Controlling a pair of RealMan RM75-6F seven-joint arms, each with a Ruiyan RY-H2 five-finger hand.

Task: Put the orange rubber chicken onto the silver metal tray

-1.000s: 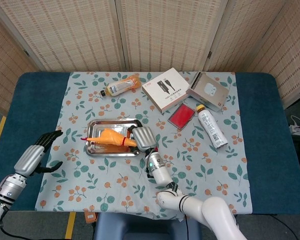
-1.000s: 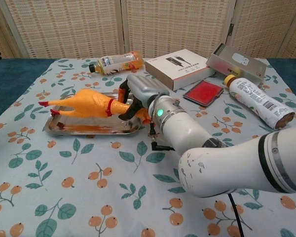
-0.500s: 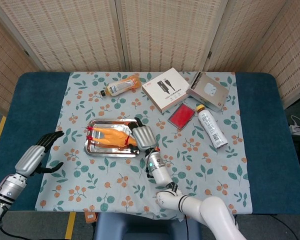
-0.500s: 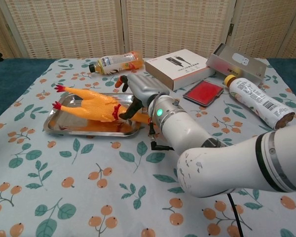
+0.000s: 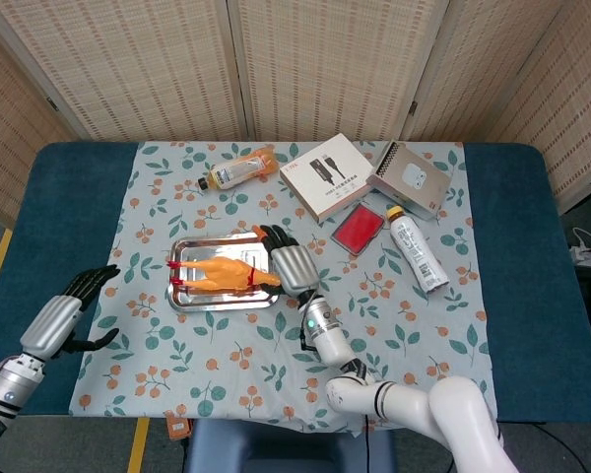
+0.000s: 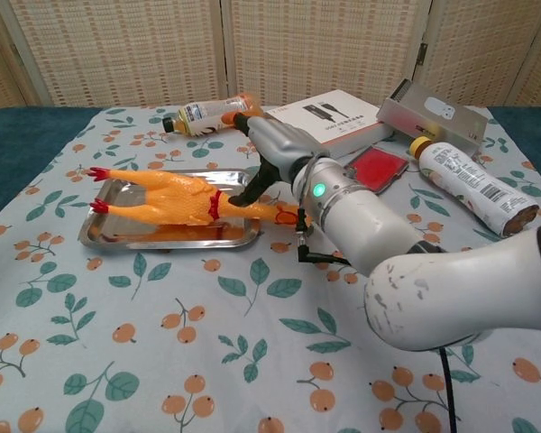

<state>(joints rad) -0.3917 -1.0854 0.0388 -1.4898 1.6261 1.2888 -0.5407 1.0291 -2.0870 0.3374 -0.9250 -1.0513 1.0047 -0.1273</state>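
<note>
The orange rubber chicken (image 6: 176,200) lies lengthwise in the silver metal tray (image 6: 117,236), left of centre in the chest view, its red feet toward the tray's left end and its head end poking over the right rim onto the floral cloth. In the head view the same chicken (image 5: 225,277) sits inside the tray (image 5: 187,246) just left of the middle of the frame.

My right robot hand (image 6: 272,153) is just right of the tray, fingers spread and raised above the chicken's neck; I judge it open and holding nothing, though one dark fingertip reaches down close to the neck and I cannot tell whether it touches. From above, this robot hand (image 5: 288,264) appears beside the tray's right edge.

My left robot hand (image 5: 67,311) hangs at the lower left of the head view, over the blue table edge, well apart from everything, fingers loosely spread and empty.

The placement looks essentially done, so the step in hand is the release and retreat. To do it well I should lift straight up and away to the right, keeping my fingers wide so none hooks the neck or the red collar and drags the body off. The chicken is soft and springy, and the overhanging head could tip it if nudged. The light tray could slide on the cloth too, so I avoid its rim.
</note>
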